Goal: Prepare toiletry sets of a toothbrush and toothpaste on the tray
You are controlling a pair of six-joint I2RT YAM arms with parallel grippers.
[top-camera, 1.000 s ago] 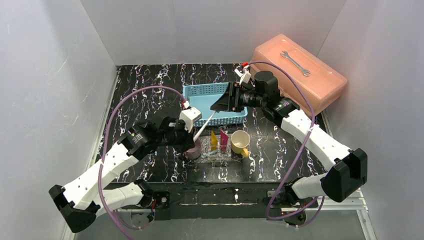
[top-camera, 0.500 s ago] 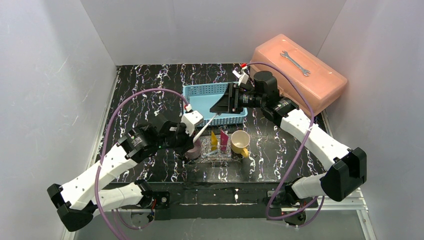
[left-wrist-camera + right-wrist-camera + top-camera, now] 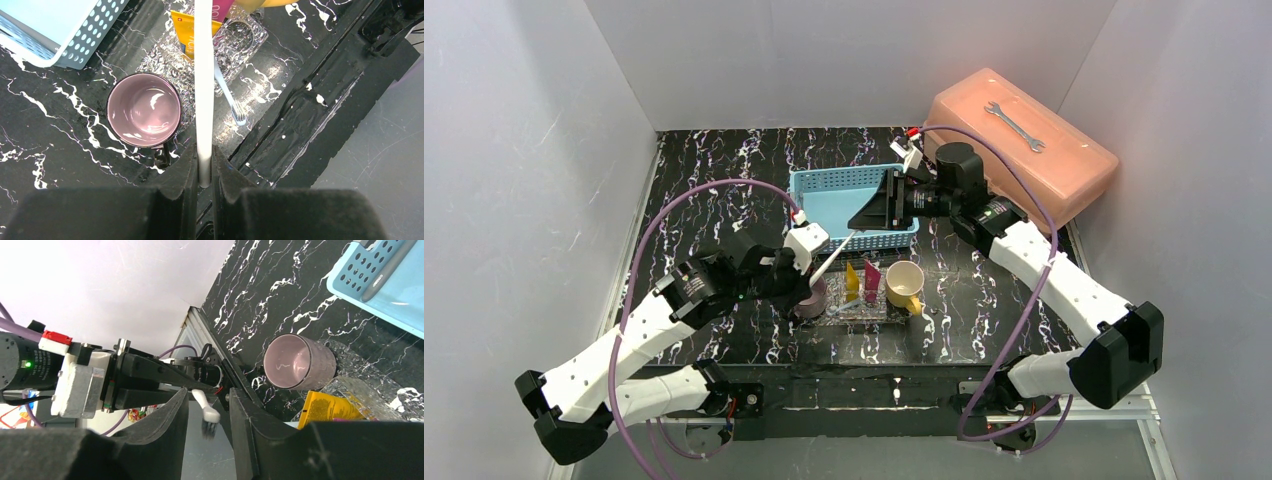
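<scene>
My left gripper (image 3: pixel 204 151) is shut on the handle end of a white toothbrush (image 3: pixel 204 85), which slants up to the right in the top view (image 3: pixel 834 257). The brush head (image 3: pixel 210 416) hangs between the fingers of my right gripper (image 3: pixel 207 397), with a gap on each side. On the clear glittery tray (image 3: pixel 876 312) stand a yellow tube (image 3: pixel 852 279) and a pink tube (image 3: pixel 872 277). A second toothbrush (image 3: pixel 231 100) lies on the tray (image 3: pixel 250 47).
A purple cup (image 3: pixel 812 298) stands at the tray's left end and a yellow cup (image 3: pixel 905 283) at its right. Behind them is the light-blue basket (image 3: pixel 836 183) with a grey pen (image 3: pixel 386 271). An orange toolbox (image 3: pixel 1044 165) with a wrench (image 3: pixel 1014 126) sits at the back right.
My right gripper's jaws have narrowed around the brush head. The left arm has shifted slightly, still holding the toothbrush.
</scene>
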